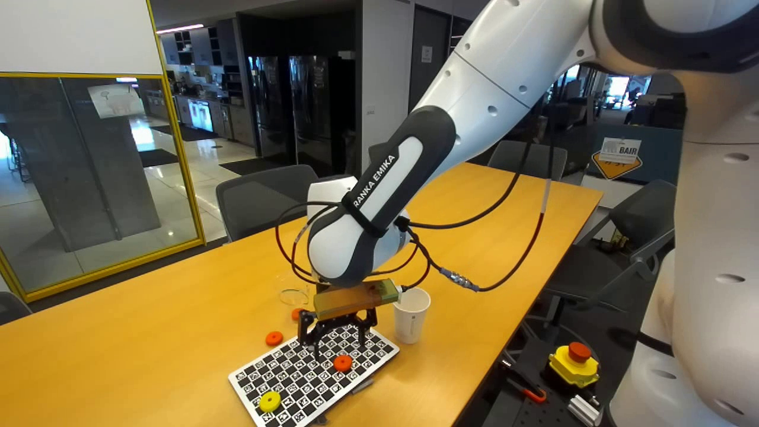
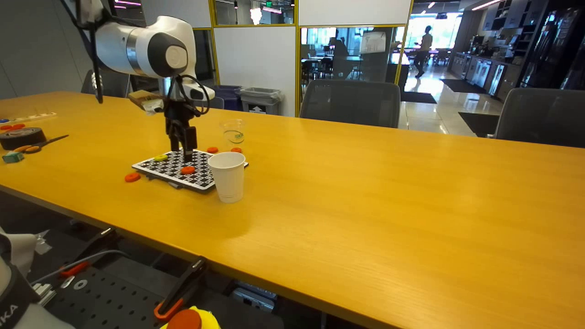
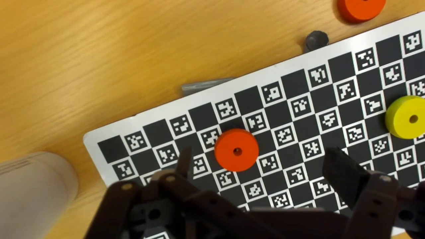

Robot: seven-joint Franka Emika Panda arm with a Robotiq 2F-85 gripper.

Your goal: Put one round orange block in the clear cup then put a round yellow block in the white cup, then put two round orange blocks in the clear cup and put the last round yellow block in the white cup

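Note:
My gripper (image 3: 259, 153) stands open above the checkered board, nothing between its fingers. A round orange block (image 3: 236, 151) lies on the board beneath the jaws, closer to the finger on the left of the wrist view. A round yellow block (image 3: 406, 118) rests farther along the board. Other round orange blocks lie off the board: one orange block (image 2: 132, 177) at its near side, two more orange blocks (image 1: 274, 338) (image 1: 297, 314) beyond it. Upright beside one board end is the white cup (image 2: 228, 178), its inside partly in view. Past the board stands the clear cup (image 2: 233, 131), faintly visible.
Grey bits, one a grey bar (image 3: 206, 85), poke out from under the board (image 3: 275, 66). In an exterior view, a tape roll (image 2: 22, 138), scissors (image 2: 41, 145) and a green block (image 2: 13, 157) lie at the table's far left.

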